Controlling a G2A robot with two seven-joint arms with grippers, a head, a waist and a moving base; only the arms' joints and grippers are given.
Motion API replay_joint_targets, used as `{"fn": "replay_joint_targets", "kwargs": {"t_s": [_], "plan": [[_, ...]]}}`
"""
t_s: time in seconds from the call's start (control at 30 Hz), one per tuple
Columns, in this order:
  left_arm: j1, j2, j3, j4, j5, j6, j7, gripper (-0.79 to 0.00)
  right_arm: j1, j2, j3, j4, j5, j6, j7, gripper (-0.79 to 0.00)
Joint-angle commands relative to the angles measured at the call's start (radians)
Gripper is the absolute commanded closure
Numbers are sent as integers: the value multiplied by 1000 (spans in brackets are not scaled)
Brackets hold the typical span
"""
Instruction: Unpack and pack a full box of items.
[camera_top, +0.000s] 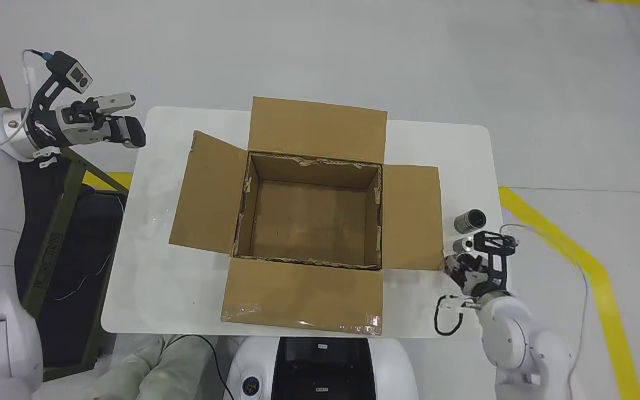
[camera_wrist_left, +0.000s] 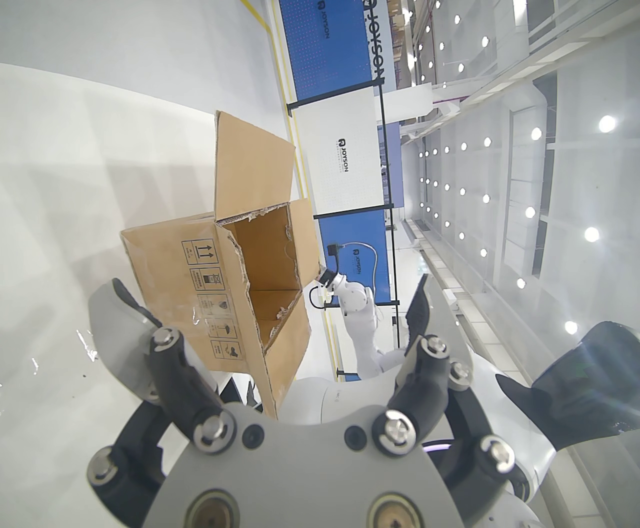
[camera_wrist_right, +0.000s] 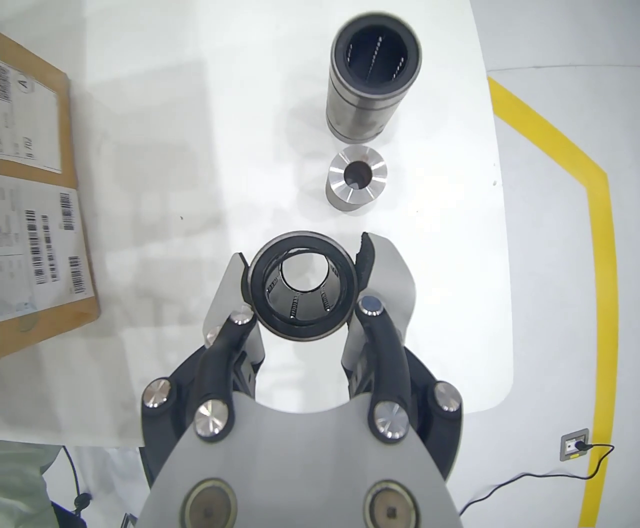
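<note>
Right of the box, the right hand clamps a bearing; a collar and taller sleeve stand beside; the left hand gapes empty.

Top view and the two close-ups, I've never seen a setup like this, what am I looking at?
This is a two-armed robot working at a white table. The top view looks down from a camera above its arms. Each close-up comes from a camera on one wrist, looking along that arm's gripper. An open, empty cardboard box sits mid-table. The left gripper is open and empty by the table's far corner. The right gripper is shut on a black-rimmed metal sleeve beside the box. Just beyond it, a small collar and a taller sleeve stand on the table.
</note>
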Motion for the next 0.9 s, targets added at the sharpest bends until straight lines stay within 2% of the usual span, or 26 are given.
{"fn": "replay_joint_targets", "kwargs": {"t_s": [0.0, 0.5, 0.87], "plan": [[0, 0, 0, 0, 0, 0, 0, -785, -8, 1, 2, -29, -5, 4, 4, 0], [0, 0, 0, 0, 0, 0, 0, -785, 9, 3, -28, -204, -49, 32, -72, 0], [0, 0, 0, 0, 0, 0, 0, -785, 135, 3, -139, -204, -137, 2, -128, 0]]}}
